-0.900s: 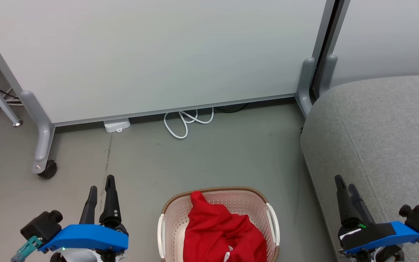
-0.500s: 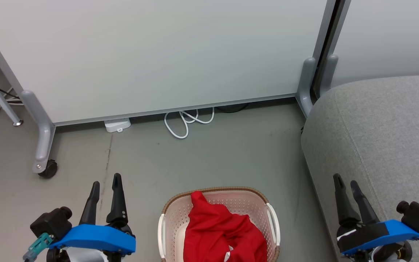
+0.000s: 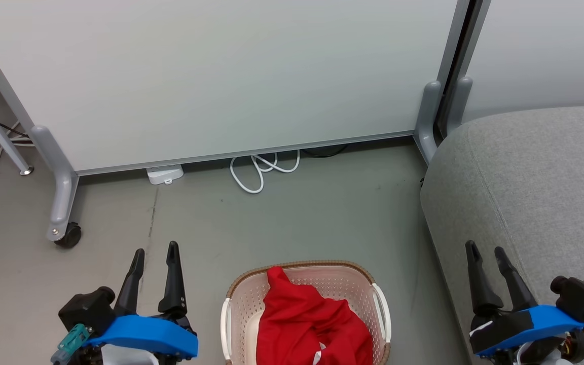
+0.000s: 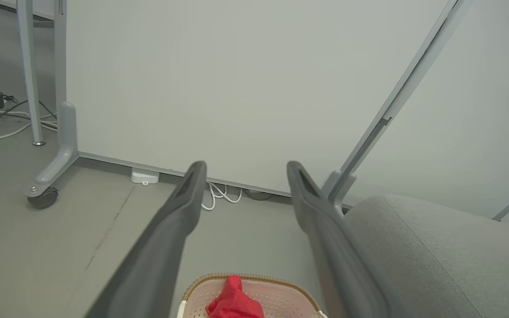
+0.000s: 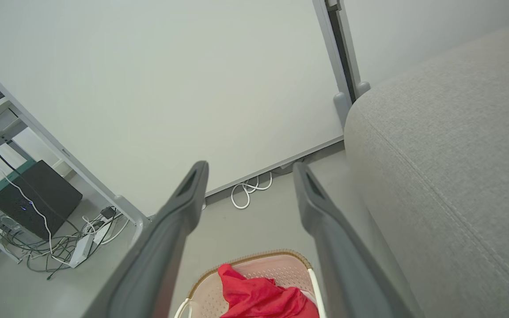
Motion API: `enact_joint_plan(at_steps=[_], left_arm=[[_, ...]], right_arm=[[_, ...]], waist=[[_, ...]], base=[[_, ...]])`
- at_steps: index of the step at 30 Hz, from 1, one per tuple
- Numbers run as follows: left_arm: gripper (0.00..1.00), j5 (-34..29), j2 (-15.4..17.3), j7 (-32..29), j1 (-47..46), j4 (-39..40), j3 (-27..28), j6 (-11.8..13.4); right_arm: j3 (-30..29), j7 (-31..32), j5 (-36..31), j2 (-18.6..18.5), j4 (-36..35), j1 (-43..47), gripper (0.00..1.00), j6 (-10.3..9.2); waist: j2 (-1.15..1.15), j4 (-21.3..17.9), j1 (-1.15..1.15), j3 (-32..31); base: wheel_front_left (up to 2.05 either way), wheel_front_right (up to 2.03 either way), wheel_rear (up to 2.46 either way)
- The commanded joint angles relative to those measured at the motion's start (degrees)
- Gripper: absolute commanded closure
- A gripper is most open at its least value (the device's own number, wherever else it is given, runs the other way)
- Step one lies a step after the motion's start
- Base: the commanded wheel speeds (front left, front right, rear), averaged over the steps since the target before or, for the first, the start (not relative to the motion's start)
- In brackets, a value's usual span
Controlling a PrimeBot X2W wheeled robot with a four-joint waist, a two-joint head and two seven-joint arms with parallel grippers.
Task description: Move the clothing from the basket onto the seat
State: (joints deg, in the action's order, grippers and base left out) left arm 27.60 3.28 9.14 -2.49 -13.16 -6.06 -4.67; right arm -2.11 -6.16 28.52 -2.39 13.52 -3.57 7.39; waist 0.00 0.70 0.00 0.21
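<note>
L hand (image 3: 156, 248): mine, fingers spread wide, nothing btwn them. It hangs over the floor (image 3: 292, 218) just left of the basket (image 3: 244, 309), not touching it.
R hand (image 3: 484, 247): mine too, fingers apart, empty. It's at the seat's front edge, right of the basket.
Clothing (image 3: 307, 324): red heap bunched inside the basket. One fold peaks up toward the far rim, w/ a bit of white trim at the near side.
Basket: cream, perforated, brown rim, white handle each side. It stands on the floor btwn my 2 hands, near the seat but apart.
Seat (image 3: 540, 192): lt grey sofa w/ rounded corner and visible seam, on my right.
Behind: pale partition panel (image 3: 221, 76) on grey legs, w/ a caster (image 3: 69, 235) at the left leg.
Panel base: looped white cable (image 3: 259, 170) and a small white box (image 3: 164, 174).
</note>
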Motion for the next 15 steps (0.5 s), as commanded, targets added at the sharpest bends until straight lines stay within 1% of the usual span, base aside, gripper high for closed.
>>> enact_joint_plan(at_steps=[1, 15], left_arm=[[0.00, -1.3, 0.3, 0.5, -0.4, 0.3, -0.1, -0.3], [0.00, -7.8, 0.1, 2.4, -0.1, 0.2, -0.7, -0.4]], right_arm=[[-0.2, -0.5, -1.5, -0.5, -0.7, -0.6, 0.00, 0.11], [-1.0, -1.1, -8.8, -0.6, -0.5, -0.5, 0.00, 0.12]], waist=[[0.00, 0.0, 0.00, 0.0], [0.00, -0.1, 0.00, -0.1]], base=[[0.00, 0.00, 0.00], [0.00, 0.00, 0.00]])
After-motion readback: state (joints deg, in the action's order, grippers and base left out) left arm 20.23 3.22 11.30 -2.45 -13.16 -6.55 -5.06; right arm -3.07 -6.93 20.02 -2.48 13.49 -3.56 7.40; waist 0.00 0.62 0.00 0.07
